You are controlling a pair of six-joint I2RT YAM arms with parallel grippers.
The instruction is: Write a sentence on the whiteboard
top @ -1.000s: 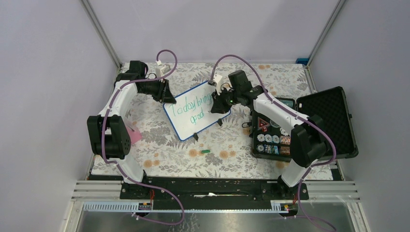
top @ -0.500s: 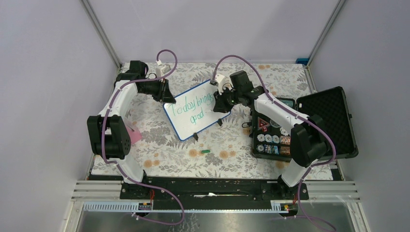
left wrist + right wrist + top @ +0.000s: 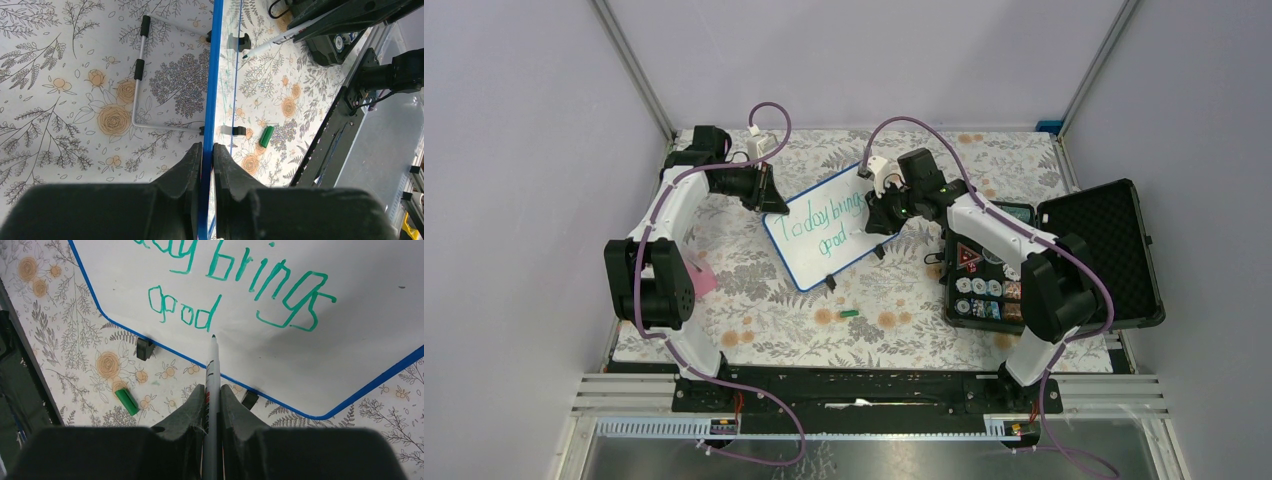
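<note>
The whiteboard point(image 3: 844, 248) stands tilted on its black feet in the middle of the flowered table. The sentence point(image 3: 826, 222) reads "Today brings good" in green, in two lines point(image 3: 235, 285). My left gripper point(image 3: 773, 200) is at the board's far left corner, its jaws shut on the blue frame point(image 3: 216, 75), seen edge-on between them point(image 3: 207, 146). My right gripper point(image 3: 876, 220) is shut on a grey marker point(image 3: 212, 370). The marker's tip sits just under the "d" of "good"; I cannot tell whether it touches the board.
A green marker cap point(image 3: 850, 313) lies on the table in front of the board. An open black foam-lined case point(image 3: 1104, 250) with small items stands at the right. A pink object point(image 3: 703, 278) lies by the left arm. The board's wire stand point(image 3: 137, 85) juts out behind it.
The left jaws have closed onto the board's blue frame. The right gripper with the marker has shifted slightly downward.
</note>
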